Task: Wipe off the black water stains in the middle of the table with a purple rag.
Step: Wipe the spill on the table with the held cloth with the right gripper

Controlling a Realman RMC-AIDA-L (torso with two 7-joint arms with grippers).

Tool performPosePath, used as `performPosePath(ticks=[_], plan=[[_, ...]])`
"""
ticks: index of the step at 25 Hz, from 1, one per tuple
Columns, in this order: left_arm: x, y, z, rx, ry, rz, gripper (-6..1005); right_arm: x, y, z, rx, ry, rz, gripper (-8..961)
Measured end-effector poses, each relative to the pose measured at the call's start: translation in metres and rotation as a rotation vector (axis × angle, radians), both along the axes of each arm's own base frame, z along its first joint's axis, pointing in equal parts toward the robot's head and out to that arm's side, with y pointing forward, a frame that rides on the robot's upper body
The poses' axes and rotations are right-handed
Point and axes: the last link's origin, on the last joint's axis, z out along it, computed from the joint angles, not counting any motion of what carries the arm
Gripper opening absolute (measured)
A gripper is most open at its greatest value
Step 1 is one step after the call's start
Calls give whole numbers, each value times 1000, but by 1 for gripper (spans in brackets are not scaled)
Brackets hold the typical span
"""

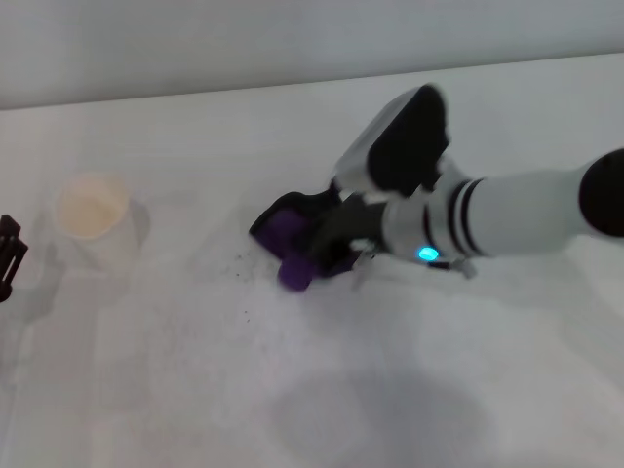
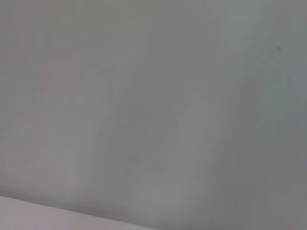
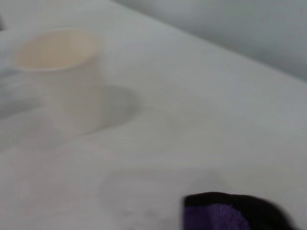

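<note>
The right claw (image 1: 317, 249) reaches in from the 3 o'clock side of the desk (image 1: 409, 390) and presses the purple rag (image 1: 289, 242) down near the middle, a sensible way to hold it, since a bunched cloth pushed flat against the top can be dragged across dirt. The claw looks pinched shut on the rag, its dark fingers buried in the folds with purple showing on either side. Of the black stains, only a few tiny specks (image 1: 237, 261) show, just beside the rag toward 9 o'clock; the main blotch cannot be seen and may lie under the cloth. A white paper cup (image 1: 93, 219) stands well apart at 9 o'clock. The left claw (image 1: 8, 255) sits idle at the far 9 o'clock edge; whether it is spread or closed cannot be told.
</note>
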Motion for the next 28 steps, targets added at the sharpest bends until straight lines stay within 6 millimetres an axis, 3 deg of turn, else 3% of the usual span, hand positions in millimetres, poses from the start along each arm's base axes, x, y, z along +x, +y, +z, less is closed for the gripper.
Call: performPosePath(ticks=[7,13,20,28], plan=[[0,3,1,0,-35,-2,894,-38,-42,-36,-168,10,196,74],[1,5,2,-1,-40,-5,895,-55,-46,-42,-144,3,314,74],[3,8,2,-2,-38,-12,895,-23,-7,-17,27,-29,200,74],[0,8,5,0,-21,-9,893,25,17,40,159,-30,26,71]])
